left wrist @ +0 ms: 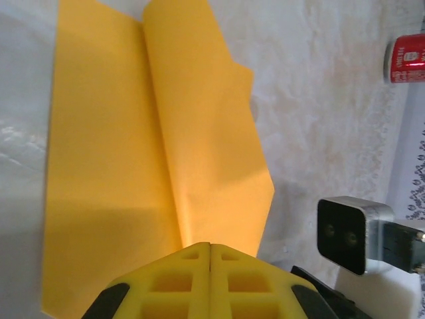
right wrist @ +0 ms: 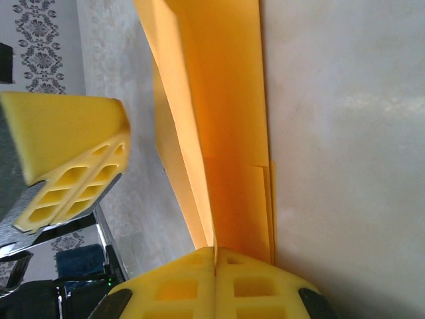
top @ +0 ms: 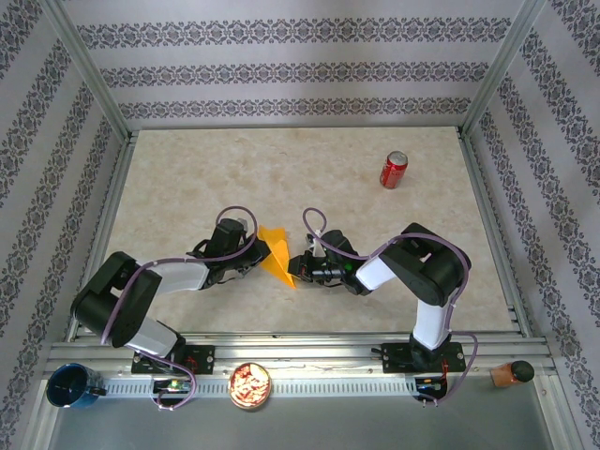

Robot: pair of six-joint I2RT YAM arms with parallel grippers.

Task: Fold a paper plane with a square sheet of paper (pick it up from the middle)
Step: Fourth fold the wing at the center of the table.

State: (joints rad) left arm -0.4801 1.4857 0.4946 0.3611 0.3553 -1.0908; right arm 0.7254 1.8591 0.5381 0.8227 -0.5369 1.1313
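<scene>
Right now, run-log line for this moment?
stage: mid-fold | left gripper: shut on paper | right gripper: shut on paper | can: apart

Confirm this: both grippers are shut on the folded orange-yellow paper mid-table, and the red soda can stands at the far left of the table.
One thing is wrong: the red soda can stands at the far right of the table, not the far left, as the top external view shows. The rest holds: the left gripper and the right gripper are both shut on the folded orange-yellow paper mid-table.
</scene>
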